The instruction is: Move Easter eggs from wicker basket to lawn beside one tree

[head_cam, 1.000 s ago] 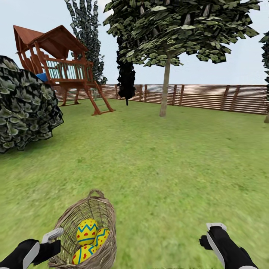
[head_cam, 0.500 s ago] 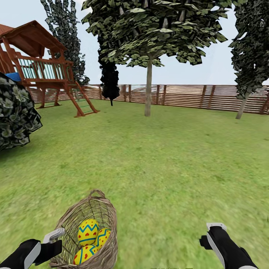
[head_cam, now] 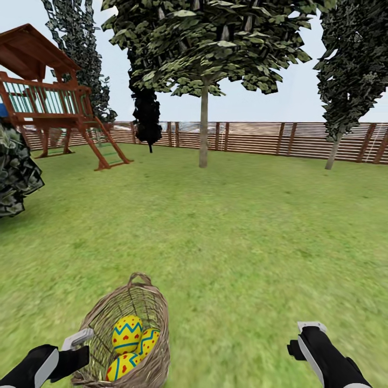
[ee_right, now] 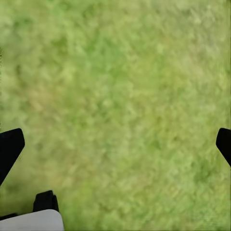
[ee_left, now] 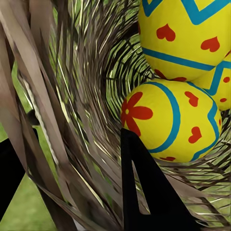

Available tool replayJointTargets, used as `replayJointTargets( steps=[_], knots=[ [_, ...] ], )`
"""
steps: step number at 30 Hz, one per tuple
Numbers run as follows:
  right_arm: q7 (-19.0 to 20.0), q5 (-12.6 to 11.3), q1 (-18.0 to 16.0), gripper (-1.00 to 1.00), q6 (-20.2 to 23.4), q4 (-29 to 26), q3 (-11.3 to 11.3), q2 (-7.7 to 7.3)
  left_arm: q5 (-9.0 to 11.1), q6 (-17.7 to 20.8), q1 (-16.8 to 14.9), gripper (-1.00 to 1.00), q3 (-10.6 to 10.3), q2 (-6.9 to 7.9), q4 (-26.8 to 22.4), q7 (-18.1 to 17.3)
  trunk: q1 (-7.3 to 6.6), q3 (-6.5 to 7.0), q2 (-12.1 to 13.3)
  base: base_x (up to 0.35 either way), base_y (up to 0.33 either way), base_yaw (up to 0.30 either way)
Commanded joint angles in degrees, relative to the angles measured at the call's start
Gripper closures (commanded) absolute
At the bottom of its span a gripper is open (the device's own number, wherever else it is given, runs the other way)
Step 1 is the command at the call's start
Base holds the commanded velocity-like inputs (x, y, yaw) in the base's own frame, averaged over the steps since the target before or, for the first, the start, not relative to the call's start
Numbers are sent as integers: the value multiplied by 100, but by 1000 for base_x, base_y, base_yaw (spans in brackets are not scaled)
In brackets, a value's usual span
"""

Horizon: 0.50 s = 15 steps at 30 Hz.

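Left hand [head_cam: 81, 340] clamped on rim of grey-brown woven wicker basket [head_cam: 145, 302] holding 3 yellow zigzag-banded eggs [head_cam: 126, 334], no writing legible; right hand [head_cam: 308, 330] fingers apart over mottled green lawn [head_cam: 242, 226], broad-canopied grey-trunked tree [head_cam: 203, 129] well ahead.

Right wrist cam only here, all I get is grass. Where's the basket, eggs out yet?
Observer: Not yet. All three Easter eggs sit in the wicker basket, low at the robot's left in the head view.
Operator: Left claw on it?
Observer: Yes. The left claw clamps the basket wall, with one finger inside by the eggs and one outside.
Operator: Any tree ahead?
Observer: A broad-canopy tree stands straight ahead across the lawn, in front of the fence.
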Motion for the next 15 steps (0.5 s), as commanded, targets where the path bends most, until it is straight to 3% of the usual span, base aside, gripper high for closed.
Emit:
replayJointTargets(
  steps=[1, 15],
  knots=[
    [-21, -18, -3, -100, 26, -8, 1, 0, 45, 49, -4, 100, 51, -3, -10, -18, 4, -8, -7, 323, 0, 0],
    [-21, -19, -3, -100, 26, -8, -8, 0, 40, 49, -4, 100, 51, -3, -12, -18, 4, -8, -7, 328, 0, 0]
  ],
)
